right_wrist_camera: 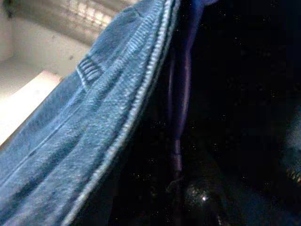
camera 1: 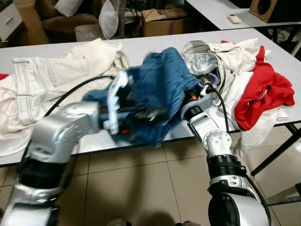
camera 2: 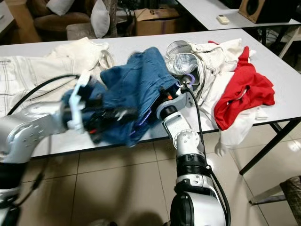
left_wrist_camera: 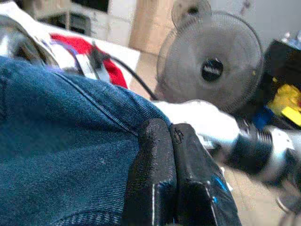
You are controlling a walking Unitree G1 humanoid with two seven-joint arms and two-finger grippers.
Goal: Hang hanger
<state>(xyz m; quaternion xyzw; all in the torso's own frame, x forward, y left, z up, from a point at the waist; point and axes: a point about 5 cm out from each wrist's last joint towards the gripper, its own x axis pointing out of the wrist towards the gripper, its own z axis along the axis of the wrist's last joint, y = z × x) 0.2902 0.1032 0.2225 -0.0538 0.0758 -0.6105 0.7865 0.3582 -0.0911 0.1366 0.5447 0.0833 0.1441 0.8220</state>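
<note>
A grey table (camera 1: 141, 47) carries a heap of clothes. At its centre lies a pair of blue denim jeans (camera 1: 162, 89), crumpled and bunched, with pale stitching along the seams. A purple hanger (camera 1: 210, 79) shows as a thin curved piece at the jeans' 3 o'clock edge, mostly buried under the denim; in the right wrist view it runs as a slim violet bar (right_wrist_camera: 181, 94) just beside a denim hem.

The left gripper (left_wrist_camera: 175, 181) sits at the jeans' 8 o'clock side, its two black fingers pressed together on a fold of denim. The right gripper (camera 1: 200, 89) is pushed in under the jeans at their 3 o'clock edge, near the hanger; its fingers are hidden by cloth, so their state cannot be told.

White jeans (camera 1: 51, 75) lie at 9 o'clock, a red garment (camera 1: 263, 94) at 3 o'clock. A standing fan (left_wrist_camera: 211, 61) appears in the left wrist view.
</note>
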